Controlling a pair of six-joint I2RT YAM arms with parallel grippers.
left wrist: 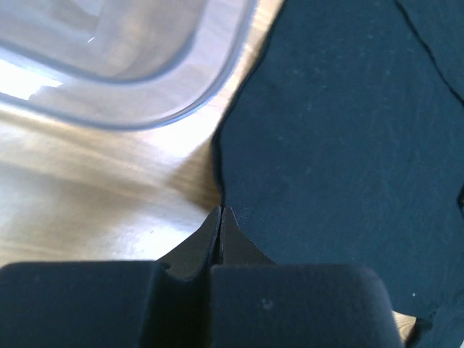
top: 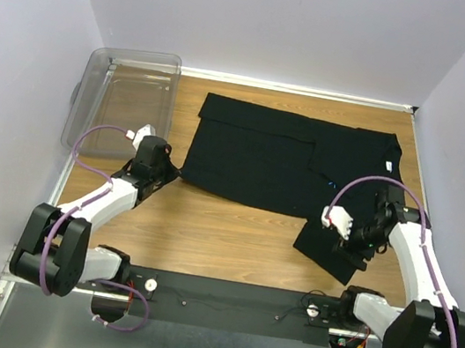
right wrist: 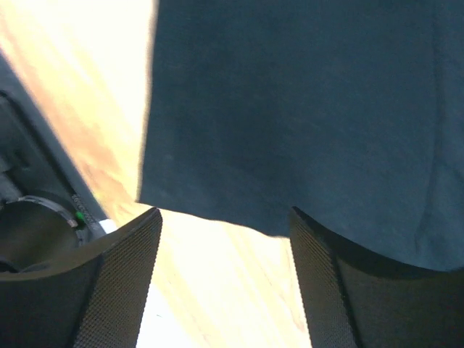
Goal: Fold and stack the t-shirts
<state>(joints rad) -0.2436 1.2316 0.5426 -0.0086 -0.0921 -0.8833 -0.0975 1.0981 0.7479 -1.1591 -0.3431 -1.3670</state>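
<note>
From above, one black t-shirt (top: pixel 262 157) lies on the table (top: pixel 222 235) between the two arms. It is flat but only partly folded: a panel on the far side is turned over the body, and a sleeve hangs toward the near edge under the right gripper (top: pixel 358 249). I see no finished fold and no stack, so I judge the task to be at an early stage, with most of the folding and all the stacking left. The shirt's long axis runs from one gripper across to the other. A small white tag (top: pixel 388 167) just beyond the right gripper suggests the collar points that way and the hem toward the left gripper (top: pixel 173 168). A clear bin (top: pixel 133 77) sits beyond the left gripper.

In the left wrist view, the fingers are pressed together with their tips at the shirt's edge. Cloth lies ahead and to the right of them, and the bin's corner ahead to the left. I cannot tell whether any fabric is caught between them.

In the right wrist view, the fingers (right wrist: pixel 123 275) are spread wide and hold nothing. The sleeve's edge lies just ahead, across the gap between them.
</note>
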